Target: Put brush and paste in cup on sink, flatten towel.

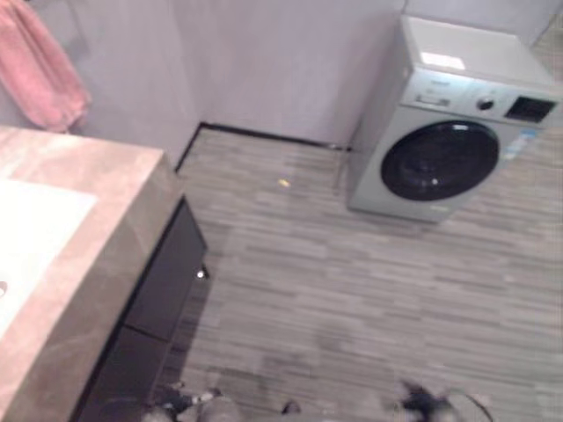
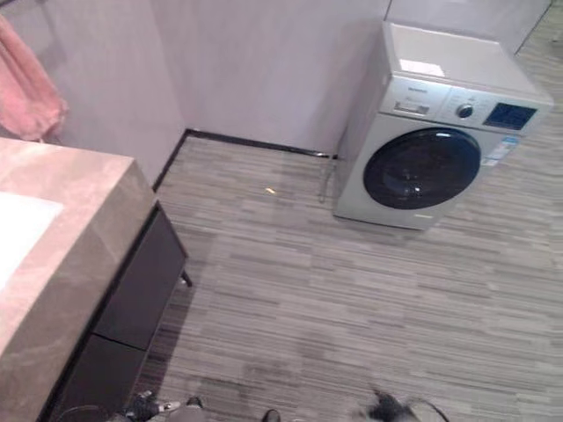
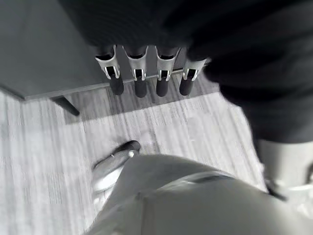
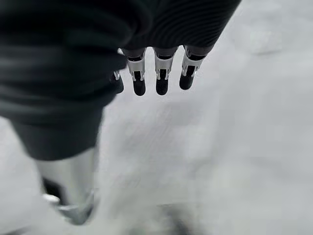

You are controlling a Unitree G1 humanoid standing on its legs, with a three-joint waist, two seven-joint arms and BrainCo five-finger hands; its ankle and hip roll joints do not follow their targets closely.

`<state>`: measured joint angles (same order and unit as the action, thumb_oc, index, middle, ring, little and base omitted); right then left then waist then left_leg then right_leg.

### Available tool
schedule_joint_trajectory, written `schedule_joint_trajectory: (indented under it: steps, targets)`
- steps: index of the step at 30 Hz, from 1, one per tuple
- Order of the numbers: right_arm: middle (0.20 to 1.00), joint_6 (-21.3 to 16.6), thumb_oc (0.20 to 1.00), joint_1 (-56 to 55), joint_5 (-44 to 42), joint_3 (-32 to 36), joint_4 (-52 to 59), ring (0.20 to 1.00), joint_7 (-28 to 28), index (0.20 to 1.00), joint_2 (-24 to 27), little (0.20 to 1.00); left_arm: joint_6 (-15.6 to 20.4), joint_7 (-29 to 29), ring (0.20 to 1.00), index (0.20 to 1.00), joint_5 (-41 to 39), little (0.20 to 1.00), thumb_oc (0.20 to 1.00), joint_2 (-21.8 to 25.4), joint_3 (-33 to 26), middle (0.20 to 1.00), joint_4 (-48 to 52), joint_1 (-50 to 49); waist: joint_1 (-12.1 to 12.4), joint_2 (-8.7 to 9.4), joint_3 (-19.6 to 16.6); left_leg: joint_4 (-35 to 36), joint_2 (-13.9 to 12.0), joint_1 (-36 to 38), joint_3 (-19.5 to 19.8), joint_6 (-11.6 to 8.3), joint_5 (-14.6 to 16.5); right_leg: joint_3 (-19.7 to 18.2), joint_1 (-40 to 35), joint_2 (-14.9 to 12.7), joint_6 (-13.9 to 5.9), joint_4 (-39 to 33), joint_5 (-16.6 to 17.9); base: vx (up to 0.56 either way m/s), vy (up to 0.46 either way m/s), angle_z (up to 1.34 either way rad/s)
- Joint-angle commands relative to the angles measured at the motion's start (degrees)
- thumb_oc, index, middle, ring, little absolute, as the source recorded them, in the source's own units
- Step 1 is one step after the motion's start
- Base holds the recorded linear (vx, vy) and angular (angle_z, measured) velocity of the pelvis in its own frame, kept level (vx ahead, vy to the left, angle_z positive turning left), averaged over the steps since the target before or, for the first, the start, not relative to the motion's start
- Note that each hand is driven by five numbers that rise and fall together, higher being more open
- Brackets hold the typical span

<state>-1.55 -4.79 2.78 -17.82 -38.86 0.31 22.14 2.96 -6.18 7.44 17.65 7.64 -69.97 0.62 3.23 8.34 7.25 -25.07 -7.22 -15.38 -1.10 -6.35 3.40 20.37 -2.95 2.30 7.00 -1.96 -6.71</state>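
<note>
Bathroom corner, pink towel [image 1: 40, 75] hanging lengthwise

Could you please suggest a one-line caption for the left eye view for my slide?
Beige marble sink counter with hanging pink towel, silver front-loading washing machine across striped grey floor.

pink towel [image 1: 40, 70] | cut off at edge (top left) | sink basin [image 1: 26, 237] | cropped
</note>
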Motion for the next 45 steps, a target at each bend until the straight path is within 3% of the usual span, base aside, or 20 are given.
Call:
schedule_joint_trajectory:
  steps: [1, 5, 8, 11, 13, 14, 16, 17, 19, 20, 21, 23, 24, 26, 27, 28, 32, 36, 40, 45]
  targets:
    - [1.000, 0.28, 1.000, -0.70, 1.89, 2.99, -4.22, 1.000, -0.09, 1.000, 1.85, 1.000, -0.69, -1.36, 1.000, 1.000, -1.86, 1.000, 1.000, -0.23, 1.48, 1.000, -2.33, 1.86, 0.44, -1.16, 2.07, 13.33, 6.47, 3.79, -4.15, 5.80, 1.03, -0.74, 0.56, -2.39, -8.98, -1.46, 1.11, 0.14, -0.057, -0.08]
    - [1.000, 0.30, 1.000, -0.97, 3.19, 2.73, 2.13, 1.000, 0.04, 1.000, 0.84, 1.000, -1.19, -1.10, 1.000, 1.000, -1.04, 1.000, 1.000, -0.16, 0.83, 1.000, -3.33, 0.97, 2.02, 0.12, 1.36, 20.60, 9.20, -0.02, -5.38, 4.97, -4.35, -0.31, -0.37, -1.37, -9.68, -2.25, 0.96, 0.14, -0.005, 0.24]
    - [1.000, 0.12, 1.000, 1.00, 3.79, 1.01, 3.97, 1.000, 0.22, 1.000, -0.75, 1.000, -1.23, -1.04, 1.000, 1.000, -0.04, 1.000, 1.000, -0.22, 0.84, 1.000, -4.26, 0.73, 2.74, 0.21, 0.96, 24.09, 9.99, -0.83, -5.10, 4.54, -6.30, -1.45, -1.94, -0.71, -9.92, -2.60, 0.44, 0.24, 0.102, -0.26]
    - [1.000, 0.03, 1.000, 3.38, 4.41, -1.14, 4.11, 1.000, 0.43, 1.000, -2.49, 1.000, -1.21, -1.83, 1.000, 1.000, -0.99, 1.000, 1.000, 0.29, -0.55, 1.000, -4.85, 0.14, 3.43, 0.74, -0.27, 23.52, 10.83, 0.10, -3.01, 6.14, -5.74, -2.49, -2.36, -1.02, -10.32, -1.78, -0.52, 0.34, 0.180, -0.79]
    - [1.000, 0.24, 1.000, 4.58, 3.63, -1.95, 5.90, 1.000, 0.13, 1.000, -6.07, 1.000, -1.19, -2.08, 1.000, 1.000, -2.39, 1.000, 1.000, 1.02, -0.92, 1.000, -4.83, -0.89, 3.81, 2.11, -1.13, 18.53, 11.47, 1.10, -2.85, 8.69, -1.86, -3.17, -1.68, -3.50, -11.25, 7.59, -2.27, 0.55, 0.325, -0.74]
    - [1.000, 0.24, 1.000, 4.95, 3.53, -2.56, 6.33, 1.000, 0.29, 1.000, -7.00, 1.000, -1.28, -2.38, 1.000, 1.000, -2.55, 1.000, 1.000, 1.24, -1.15, 1.000, -4.65, -1.17, 3.95, 2.40, -1.46, 18.37, 12.04, 2.19, -3.10, 9.66, -0.59, -3.12, -1.16, -4.41, -12.71, 10.91, -0.55, 0.47, 0.353, -0.05]
    - [1.000, 0.39, 1.000, 5.64, 3.75, -3.80, 7.11, 1.000, 0.44, 1.000, -8.47, 1.000, -1.49, -2.82, 1.000, 1.000, -2.63, 1.000, 1.000, 1.84, -0.83, 1.000, -4.15, -1.26, 3.76, 2.11, -1.22, 19.35, 13.20, 5.17, -3.18, 11.59, 0.68, -3.59, 3.12, -7.19, -15.71, 22.84, 7.09, 0.34, 0.390, -0.18]
    - [1.000, 0.56, 1.000, 5.73, 3.56, -4.94, 7.37, 1.000, 0.62, 1.000, -9.43, 1.000, -1.72, -3.38, 1.000, 1.000, -3.13, 1.000, 1.000, 1.94, -0.28, 1.000, -3.35, -1.31, 3.30, 0.84, -0.15, 20.47, 13.73, 8.20, -2.40, 13.22, 1.30, -3.85, 7.85, -9.66, -17.43, 34.37, 13.08, 0.23, 0.328, -0.09]
    - [1.000, 0.49, 1.000, 6.20, 3.60, -5.74, 7.50, 1.000, 0.41, 1.000, -9.78, 1.000, -1.59, -3.81, 1.000, 1.000, -3.31, 1.000, 1.000, 2.02, 0.48, 1.000, -3.05, -1.07, 2.59, 0.15, 0.52, 21.09, 13.71, 9.41, -2.29, 13.69, 1.32, -3.16, 10.44, -10.94, -17.69, 39.66, 13.90, 0.20, 0.274, 0.26]
    - [1.000, 0.20, 1.000, 7.37, 3.62, -7.50, 7.81, 1.000, -0.10, 1.000, -10.45, 1.000, -1.66, -4.45, 1.000, 1.000, -3.17, 1.000, 1.000, 2.15, 1.74, 1.000, -2.22, 0.01, 1.56, -1.16, 1.66, 22.55, 12.97, 11.40, -1.20, 13.98, 1.19, -4.13, 14.86, -9.95, -16.50, 39.90, 10.46, 0.20, 0.235, 0.54]
    - [1.000, 0.19, 1.000, 7.41, 3.62, -7.50, 7.79, 1.000, -0.11, 1.000, -10.46, 1.000, -1.67, -4.45, 1.000, 1.000, -3.17, 1.000, 1.000, 2.15, 1.73, 1.000, -2.23, 0.04, 1.54, -1.13, 1.62, 22.63, 12.98, 11.35, -1.19, 13.96, 1.11, -4.11, 14.96, -9.97, -16.44, 39.94, 10.45, 0.20, 0.157, 0.54]
    - [1.000, 0.36, 1.000, 8.20, 3.74, -9.58, 7.80, 1.000, 0.15, 1.000, -11.82, 1.000, -1.70, -5.14, 1.000, 1.000, -2.92, 1.000, 1.000, 2.55, 2.40, 1.000, -2.27, 0.92, 1.61, -1.92, 1.58, 24.17, 12.25, 13.23, -0.73, 13.39, 0.86, -1.16, 15.61, -10.22, -15.32, 31.93, 7.55, 0.24, 0.047, 0.42]
    - [1.000, 0.11, 1.000, 9.34, 4.12, -10.91, 7.09, 1.000, -0.11, 1.000, -12.55, 1.000, -1.63, -5.40, 1.000, 1.000, -2.79, 1.000, 1.000, 2.46, 3.11, 1.000, -2.43, 1.75, 2.10, -2.46, 1.27, 24.72, 11.34, 13.70, -0.52, 12.48, 0.91, 0.24, 14.92, -10.30, -14.42, 19.92, 5.73, 0.29, 0.009, 0.38]
    - [1.000, 0.31, 1.000, 9.61, 3.93, -11.83, 6.52, 1.000, -0.08, 1.000, -13.20, 1.000, -1.55, -5.50, 1.000, 1.000, -2.64, 1.000, 1.000, 2.19, 3.03, 1.000, -2.66, 1.71, 1.78, -2.82, 1.44, 24.51, 11.00, 13.98, 0.20, 12.15, 1.15, 0.15, 13.52, -9.94, -14.24, 18.77, 6.22, 0.18, -0.032, 0.29]
    - [1.000, 0.18, 1.000, 10.21, 4.24, -12.54, 6.14, 1.000, -0.67, 1.000, -13.27, 1.000, -1.66, -5.64, 1.000, 1.000, -2.39, 1.000, 1.000, 2.08, 4.01, 1.000, -3.17, 2.32, 1.78, -2.63, 1.35, 23.88, 10.48, 13.72, 0.58, 11.37, 1.61, -3.45, 13.49, -8.47, -13.93, 9.32, 6.47, 0.34, -0.061, 0.50]
    - [1.000, 0.39, 1.000, 10.88, 3.80, -14.25, 5.11, 1.000, -0.80, 1.000, -13.77, 1.000, -1.41, -5.96, 1.000, 1.000, -2.45, 1.000, 1.000, 1.53, 4.25, 1.000, -3.30, 2.96, 1.36, -3.15, 1.19, 22.48, 9.89, 14.12, 1.94, 10.45, 2.69, -9.87, 14.63, -8.20, -14.65, 5.06, 9.41, 0.45, -0.117, 0.50]
    - [1.000, 1.30, 1.000, 12.08, 2.97, -16.82, 4.01, 1.000, -0.67, 1.000, -15.07, 1.000, -1.83, -6.01, 1.000, 1.000, -2.65, 1.000, 1.000, 0.97, 5.12, 1.000, -4.34, 2.98, 0.43, -1.25, -0.84, 21.54, 7.25, 16.63, 4.02, 8.61, 3.26, -10.65, 12.29, -5.27, -13.79, 5.93, 7.85, 0.49, -0.248, 0.48]
    - [1.000, 1.11, 1.000, 13.39, -0.97, -19.21, 5.57, 1.000, -1.49, 1.000, -16.20, 1.000, -2.24, -6.62, 1.000, 1.000, -3.13, 1.000, 1.000, 0.32, 6.33, 1.000, -3.77, 2.57, 0.37, -1.25, -2.59, 18.57, 3.70, 16.87, 7.21, 6.32, 1.87, -5.60, 9.59, -2.73, -11.19, 6.07, 3.15, 0.44, -0.312, 0.72]
    - [1.000, 0.65, 1.000, 15.19, -3.57, -20.10, 4.94, 1.000, -3.53, 1.000, -17.01, 1.000, -2.29, -7.20, 1.000, 1.000, -2.91, 1.000, 1.000, -0.28, 7.62, 1.000, -3.62, 2.45, 0.86, -1.67, -3.00, 16.01, 2.64, 15.98, 7.25, 5.38, -0.74, -4.00, 8.01, -1.73, -10.17, 4.59, 2.36, 0.28, -0.210, 0.40]
    - [1.000, 0.50, 1.000, 20.48, -5.05, -23.31, -0.17, 1.000, -6.39, 1.000, -19.83, 1.000, -2.69, -8.24, 1.000, 1.000, -3.12, 1.000, 1.000, -1.69, 9.79, 1.000, -2.35, 3.26, 3.57, -2.67, -1.57, 5.43, 2.59, 11.25, 5.37, 4.72, -4.09, -1.92, 3.84, -0.72, -8.24, 0.90, 1.44, 0.20, -0.155, 0.24]
